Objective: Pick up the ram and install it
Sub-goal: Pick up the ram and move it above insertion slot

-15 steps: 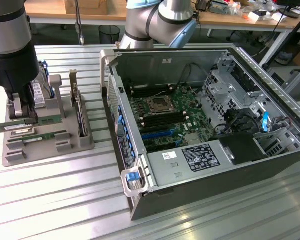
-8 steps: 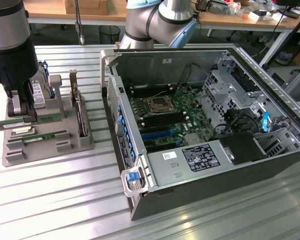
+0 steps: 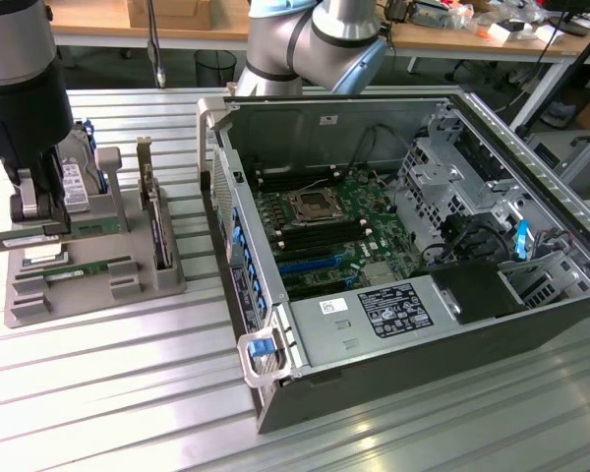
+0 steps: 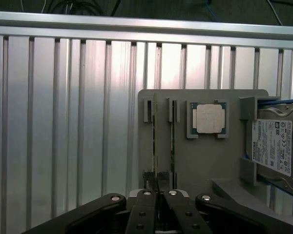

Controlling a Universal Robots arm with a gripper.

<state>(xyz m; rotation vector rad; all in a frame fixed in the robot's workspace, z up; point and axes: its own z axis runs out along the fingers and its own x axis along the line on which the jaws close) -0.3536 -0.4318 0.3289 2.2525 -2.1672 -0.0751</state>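
**Fig. Pick-up stage of the memory installation.** My claw (image 3: 37,228) is closed on the ram (image 3: 5,242), a thin green stick gripped across its narrow faces. From the wrist, the claw (image 4: 158,197) pinches the middle of the ram (image 4: 155,141), which is seen edge-on above its slot in the grey holder (image 4: 185,161). The stick has cleared that slot. A second ram (image 3: 77,267) lies just beside it in the holder (image 3: 98,285), untouched.

*Step in hand:* the pick-up, as I judge it. The grasp is made, and nothing has reached the motherboard (image 3: 344,231) in the open computer case (image 3: 265,295), which stands well apart on the table (image 3: 128,393).

*What a move from here calls for:* in my judgement, a steady carry over to the motherboard and a firm, square hold. The stick is long and thin, and any tilt could wedge it. The memory slots (image 3: 315,239) are narrow, so the stick's edge must line up with them.

*Writing:* the hard drive (image 4: 273,146) at the holder's edge bears a white label reading TOSHIBA, with finer print too small to read. The bare processor (image 4: 208,118) shows no legible marking. The labels on the power supply (image 3: 393,315) are illegible. An expansion card (image 3: 157,231) stands upright in the holder.
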